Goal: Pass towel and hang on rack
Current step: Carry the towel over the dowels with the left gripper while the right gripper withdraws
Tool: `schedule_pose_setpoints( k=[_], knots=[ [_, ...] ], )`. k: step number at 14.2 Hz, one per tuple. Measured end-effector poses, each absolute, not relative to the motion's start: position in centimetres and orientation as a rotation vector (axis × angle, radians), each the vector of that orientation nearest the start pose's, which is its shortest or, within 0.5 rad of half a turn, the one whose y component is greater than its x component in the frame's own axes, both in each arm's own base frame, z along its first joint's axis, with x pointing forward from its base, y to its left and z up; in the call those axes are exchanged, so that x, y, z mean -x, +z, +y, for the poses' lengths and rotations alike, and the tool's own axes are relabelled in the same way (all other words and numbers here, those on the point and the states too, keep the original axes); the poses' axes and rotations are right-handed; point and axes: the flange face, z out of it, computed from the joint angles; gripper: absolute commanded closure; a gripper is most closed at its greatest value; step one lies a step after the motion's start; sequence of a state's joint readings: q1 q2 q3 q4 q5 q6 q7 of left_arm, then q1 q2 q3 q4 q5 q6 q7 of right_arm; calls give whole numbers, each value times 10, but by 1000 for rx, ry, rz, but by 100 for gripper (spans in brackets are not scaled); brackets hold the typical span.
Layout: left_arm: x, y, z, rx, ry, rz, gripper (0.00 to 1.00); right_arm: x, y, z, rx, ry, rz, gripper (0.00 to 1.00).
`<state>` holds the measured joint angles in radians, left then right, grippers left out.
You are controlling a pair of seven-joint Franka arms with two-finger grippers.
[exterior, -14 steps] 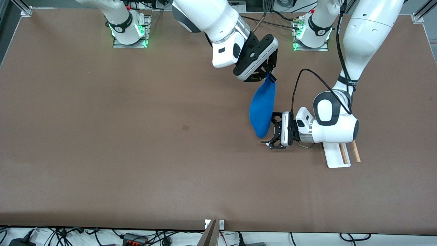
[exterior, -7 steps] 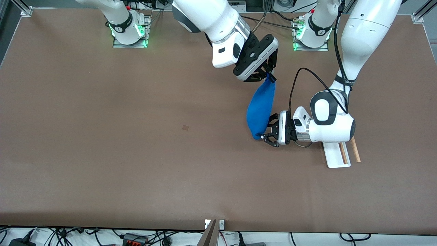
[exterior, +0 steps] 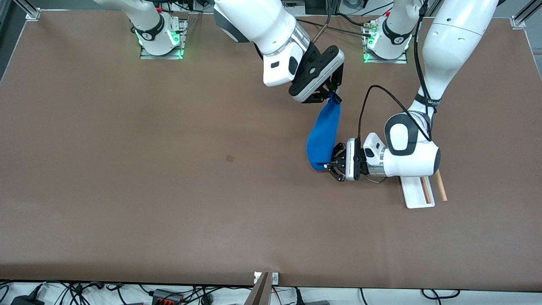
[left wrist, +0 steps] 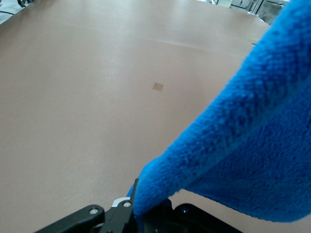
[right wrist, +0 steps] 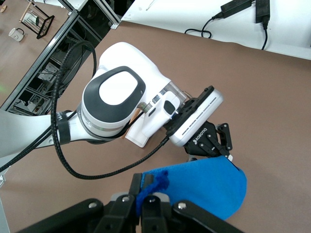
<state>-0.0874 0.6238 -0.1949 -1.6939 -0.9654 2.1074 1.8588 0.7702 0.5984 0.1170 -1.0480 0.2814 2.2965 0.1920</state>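
Over the middle of the counter, somewhat toward the left arm's end and well clear of every edge, the towel (exterior: 324, 135) hangs in the air as a long blue drape. The right hand (exterior: 329, 94) pinches its top corner, fingers closed tight on the cloth, as the right wrist view shows (right wrist: 146, 191). The left hand (exterior: 331, 166) lies on its side at the towel's lowest fold, with its fingers drawn narrow around the hem; in the left wrist view the pile sits right in the jaws (left wrist: 146, 194).

The step in hand looks like the handover itself. To do it well, the left hand should have a full bite of cloth, not just the fluffy edge, before the right hand lets go; a thin pinch on microfibre is likely to slip. The right hand had best open only once that grip is firm, then lift clear so the corner does not snag.

The rack (exterior: 417, 192) stands just beside the left arm's wrist, toward the left arm's end of the counter.
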Motion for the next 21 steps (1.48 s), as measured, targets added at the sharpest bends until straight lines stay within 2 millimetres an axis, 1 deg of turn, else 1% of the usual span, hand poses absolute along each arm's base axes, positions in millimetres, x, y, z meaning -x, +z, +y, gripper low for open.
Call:
schedule_pose_setpoints(
  k=[1,3,5,6,7,8,10,12,14,16,17,19,21],
  knots=[
    [-638,245,-208,-1703,594,-1585,99,-508,572,578,2403,-516,-657,0],
    [-647,256,-197,-1728,562,-1661,99,-519,566,568,2433,-506,-647,0],
    [-656,272,-179,-1779,484,-1715,99,-538,555,545,2498,-442,-627,0],
    [-659,282,-165,-1819,434,-1725,99,-550,549,528,2543,-393,-612,0],
    [-660,295,-147,-1872,374,-1726,99,-564,542,507,2603,-337,-602,0],
    [-661,309,-129,-1934,312,-1718,99,-578,536,481,2682,-285,-597,0],
    [-658,338,-93,-2072,196,-1667,99,-605,525,425,2850,-203,-572,0],
    [-655,358,-60,-2182,128,-1587,99,-630,517,370,2960,-126,-494,0],
    [-654,366,-21,-2263,91,-1538,99,-651,510,317,3047,-69,-406,0],
    [-656,373,18,-2325,45,-1552,99,-666,507,276,3108,-44,-333,0],
    [-657,381,33,-2352,28,-1564,99,-672,505,256,3125,-20,-294,0],
    [-659,396,56,-2387,11,-1567,99,-683,506,218,3142,-3,-211,0],
    [-658,398,78,-2410,8,-1539,99,-693,515,174,3161,-26,-107,0]
  ],
)
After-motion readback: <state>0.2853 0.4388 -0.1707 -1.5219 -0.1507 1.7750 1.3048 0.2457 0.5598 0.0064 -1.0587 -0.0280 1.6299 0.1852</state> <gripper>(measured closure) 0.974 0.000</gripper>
